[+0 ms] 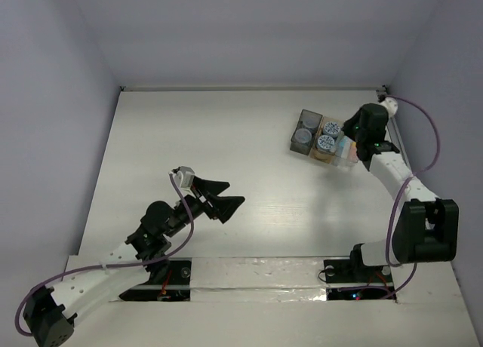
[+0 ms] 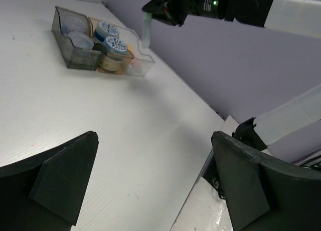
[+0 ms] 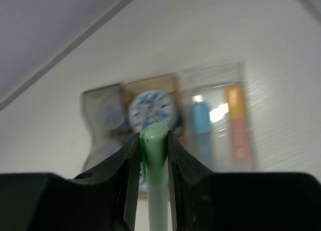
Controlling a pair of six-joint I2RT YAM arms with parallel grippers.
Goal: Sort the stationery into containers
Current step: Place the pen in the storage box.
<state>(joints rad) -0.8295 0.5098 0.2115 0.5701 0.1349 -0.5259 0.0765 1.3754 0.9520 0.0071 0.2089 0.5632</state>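
The three joined trays stand at the back right: dark grey (image 1: 305, 131), tan (image 1: 327, 139) and clear (image 1: 346, 154). Two grey-topped jars (image 2: 80, 39) sit in the dark grey tray and two blue-white jars (image 2: 116, 44) sit in the tan one. A light blue stick (image 3: 200, 123) and an orange and salmon stick (image 3: 239, 138) lie in the clear tray (image 3: 216, 75). My right gripper (image 3: 154, 141) is shut on a mint green stick (image 3: 155, 155) and holds it upright above the trays; the stick also shows in the left wrist view (image 2: 146, 31). My left gripper (image 1: 223, 197) is open and empty, low over the table's middle, far from the trays.
The table's back wall (image 1: 249, 88) and right edge (image 1: 400, 147) run close behind the trays. The right arm (image 1: 396, 177) reaches along the right edge. The arm bases and a taped strip (image 1: 256, 275) lie at the near edge.
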